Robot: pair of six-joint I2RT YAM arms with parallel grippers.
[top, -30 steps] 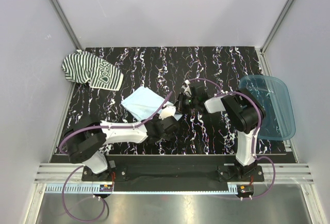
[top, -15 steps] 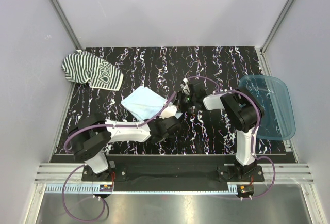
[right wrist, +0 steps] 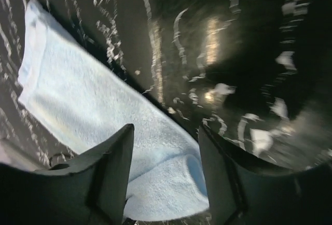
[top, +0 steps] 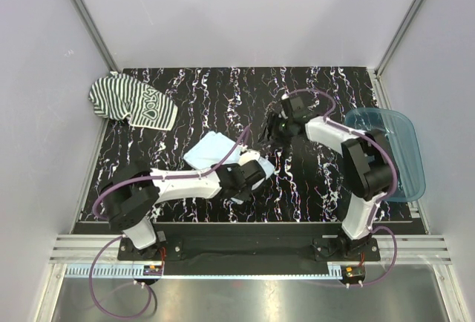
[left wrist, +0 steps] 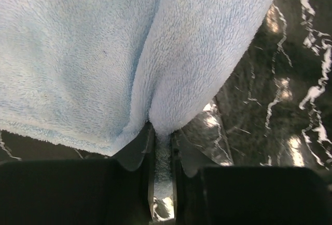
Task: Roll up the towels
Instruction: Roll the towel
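Observation:
The pale blue towel (top: pixel 210 150) lies folded at mid-table, one end bunched under my left gripper (top: pixel 251 175). In the left wrist view the left gripper (left wrist: pixel 162 131) is shut on a pinched fold of that blue towel (left wrist: pixel 93 54). My right gripper (top: pixel 274 132) hovers just right of the towel with its jaws open. In the right wrist view the right gripper (right wrist: pixel 166 131) has nothing between its fingers, and the blue towel (right wrist: pixel 98 106) with a curled end lies on the table below them. The striped towel (top: pixel 132 102) sits crumpled at the far left corner.
A translucent blue plastic tray (top: pixel 401 160) rests at the table's right edge, beside the right arm's elbow. The tabletop (top: pixel 312 188) is black with white marbling. Pale walls close in the left, right and far sides.
My left gripper has shut on the blue towel and shifted right and nearer, pulling the towel along. My right gripper has opened, let go and drawn back to the right.

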